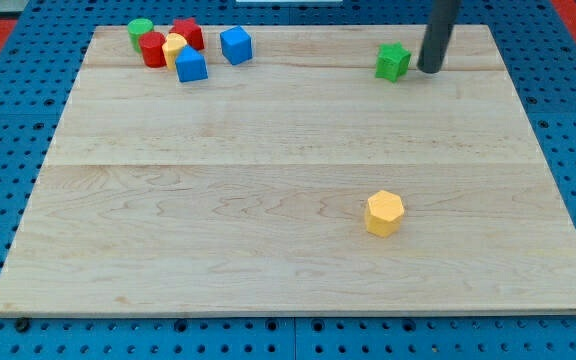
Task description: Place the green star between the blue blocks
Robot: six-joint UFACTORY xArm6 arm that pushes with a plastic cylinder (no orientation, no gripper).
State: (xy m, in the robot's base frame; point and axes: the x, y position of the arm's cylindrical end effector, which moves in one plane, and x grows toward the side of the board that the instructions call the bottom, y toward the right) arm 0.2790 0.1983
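The green star (393, 62) lies near the board's top edge, right of centre. My tip (431, 69) stands just to the star's right, a small gap away. Two blue blocks sit at the top left: one blue block (236, 45) is further right, the other blue block (191, 65) is lower and to its left, touching a yellow block (174, 47). A narrow gap separates the two blue blocks.
A green cylinder (140, 32), a red cylinder (153, 50) and a red block (188, 33) cluster with the yellow block at the top left. A yellow hexagonal block (384, 213) lies alone at lower right of centre. The wooden board (268, 200) rests on a blue perforated table.
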